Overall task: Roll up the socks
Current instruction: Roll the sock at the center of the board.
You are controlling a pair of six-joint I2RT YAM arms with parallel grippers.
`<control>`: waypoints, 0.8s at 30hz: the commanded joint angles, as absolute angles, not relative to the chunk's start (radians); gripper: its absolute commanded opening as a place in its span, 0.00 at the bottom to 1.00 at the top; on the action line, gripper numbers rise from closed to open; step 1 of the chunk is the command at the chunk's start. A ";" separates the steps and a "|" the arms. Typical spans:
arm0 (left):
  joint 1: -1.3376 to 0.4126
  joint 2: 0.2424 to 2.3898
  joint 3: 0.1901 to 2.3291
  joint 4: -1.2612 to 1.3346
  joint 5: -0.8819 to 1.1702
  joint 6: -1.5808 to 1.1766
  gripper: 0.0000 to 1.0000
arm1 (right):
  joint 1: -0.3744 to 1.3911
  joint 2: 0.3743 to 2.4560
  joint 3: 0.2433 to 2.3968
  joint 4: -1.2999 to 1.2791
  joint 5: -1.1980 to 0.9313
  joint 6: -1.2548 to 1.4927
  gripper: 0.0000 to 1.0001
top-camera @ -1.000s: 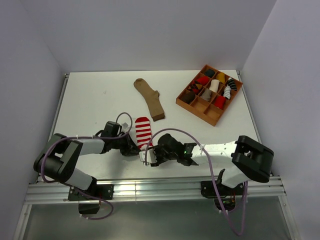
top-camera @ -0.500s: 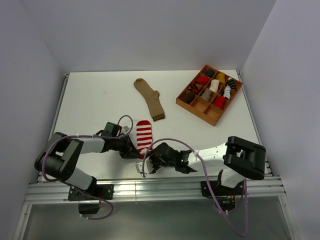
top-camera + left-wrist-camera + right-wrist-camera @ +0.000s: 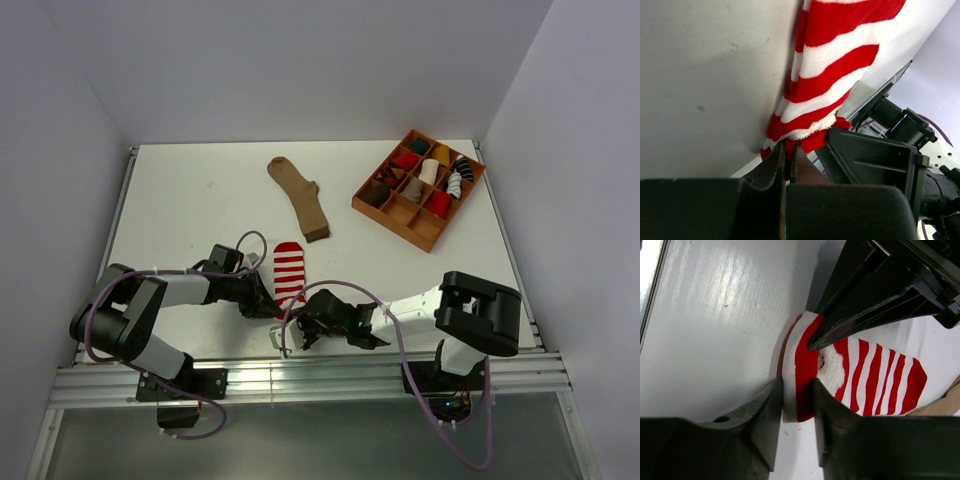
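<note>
Red/white striped sock [image 3: 288,265] lies flat on table [image 3: 200,190], lower centre of top view, toe up-frame, near end down at both grippers. Tan sock [image 3: 303,198] lies flat at upper centre, well apart from both arms, untouched. Wooden tray [image 3: 392,226] is upper right w/ sock rolls [image 3: 429,171] in its compartments.

L gripper [image 3: 786,155]: jaws closed, thin edge of red fabric pinched between the tips at the sock's near corner. The fabric lifts off the table a bit there.

R gripper [image 3: 795,405]: one finger each side of the sock's near end, and the fabric fills the gap. Can't tell if that's a firm pinch or just contact. In the R wrist view the L tip comes in from upper right and lands on the sock just beside the white patch. The two grippers are v. close, nearly touching.

Step, my read: start of roll on sock 1, i.e. getting hold of the near end. Near end is already folded over, and sock 2 isn't started.

Next move needs, imo:
- confirmed grip by R across the end
- folded end rolled on toward the toe, both sides kept level so the roll doesn't skew
- L to let go or follow w/o dragging the corner sideways
- clearance btw the two grippers; tight spot, collision risk
</note>
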State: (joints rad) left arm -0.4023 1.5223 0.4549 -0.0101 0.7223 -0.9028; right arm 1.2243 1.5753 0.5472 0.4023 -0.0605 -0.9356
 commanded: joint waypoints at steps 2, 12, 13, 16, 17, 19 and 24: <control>-0.403 1.546 0.442 -0.104 0.644 -0.850 0.00 | 1.232 1.606 0.557 0.459 -0.026 -0.885 0.27; -0.379 1.445 0.433 -0.069 0.627 -0.888 0.14 | 1.108 1.558 0.704 0.128 -0.290 -0.706 0.15; -0.377 1.436 0.431 -0.060 0.623 -0.899 0.15 | 1.085 1.568 0.731 0.085 -0.332 -0.693 0.15; -0.377 1.408 0.430 -0.035 0.589 -0.905 0.20 | 0.994 1.621 0.850 -0.108 -0.491 -0.666 0.15; -0.377 1.401 0.431 -0.035 0.577 -0.907 0.20 | 0.976 1.638 0.879 -0.153 -0.524 -0.661 0.15; -0.377 1.371 0.425 -0.023 0.539 -0.913 0.21 | 0.925 1.701 0.963 -0.277 -0.621 -0.652 0.15; -0.377 1.293 0.396 0.029 0.482 -0.928 0.27 | 0.853 1.842 1.132 -0.484 -0.753 -0.649 0.14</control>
